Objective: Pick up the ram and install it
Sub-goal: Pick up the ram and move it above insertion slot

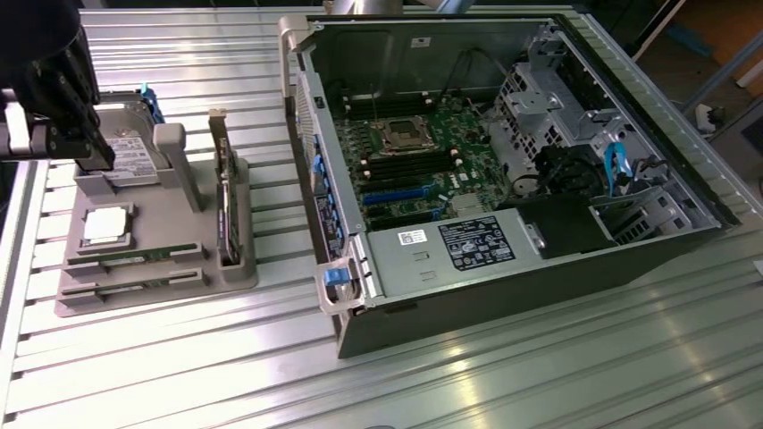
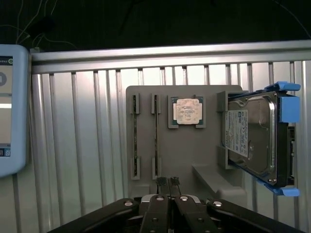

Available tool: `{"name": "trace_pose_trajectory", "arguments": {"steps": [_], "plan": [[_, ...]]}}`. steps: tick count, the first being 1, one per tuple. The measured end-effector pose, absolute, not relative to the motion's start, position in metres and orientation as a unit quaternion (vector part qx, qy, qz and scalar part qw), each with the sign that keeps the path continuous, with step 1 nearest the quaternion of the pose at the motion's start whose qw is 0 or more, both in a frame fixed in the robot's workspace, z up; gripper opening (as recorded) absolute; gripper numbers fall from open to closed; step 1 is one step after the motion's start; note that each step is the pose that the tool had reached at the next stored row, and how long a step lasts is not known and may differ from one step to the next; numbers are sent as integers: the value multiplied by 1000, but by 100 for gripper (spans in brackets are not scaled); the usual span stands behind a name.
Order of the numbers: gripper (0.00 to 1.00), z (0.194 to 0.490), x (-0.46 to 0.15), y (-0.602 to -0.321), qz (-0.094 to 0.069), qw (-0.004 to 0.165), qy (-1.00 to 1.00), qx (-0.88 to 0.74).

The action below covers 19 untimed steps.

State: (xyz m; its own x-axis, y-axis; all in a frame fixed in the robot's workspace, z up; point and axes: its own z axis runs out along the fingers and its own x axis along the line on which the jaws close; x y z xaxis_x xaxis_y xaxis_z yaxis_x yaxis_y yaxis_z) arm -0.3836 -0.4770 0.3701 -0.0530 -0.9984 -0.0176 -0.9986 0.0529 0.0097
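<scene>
Pick step judged in hand, not yet begun. On table (image 1: 477, 389), open computer case (image 1: 477, 315) is seen, with parts holder (image 2: 181, 155) at its 9 o'clock in exterior view. Gripper (image 2: 168, 181) is hung over holder, jaws together, nothing held. Hard drive (image 2: 255, 141), expansion card (image 1: 224, 197) and CPU (image 2: 186, 111) are crowded alongside. Ram (image 2: 155, 138) is slotted on edge, untouched, at holder's 6 o'clock end. For a grasp, jaws parted and lined over the thin edge are judged needed.

This is looking like a computer workshop. An open computer (image 1: 417, 161) is lying on a metal table (image 1: 537, 375), right of the middle.
</scene>
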Motion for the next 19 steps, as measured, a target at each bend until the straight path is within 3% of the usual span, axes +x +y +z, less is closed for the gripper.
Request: {"name": "trace_pose_trajectory", "arguments": {"steps": [19], "plan": [[11, 368, -385, -488, 10, 3, 726, -688]]}}
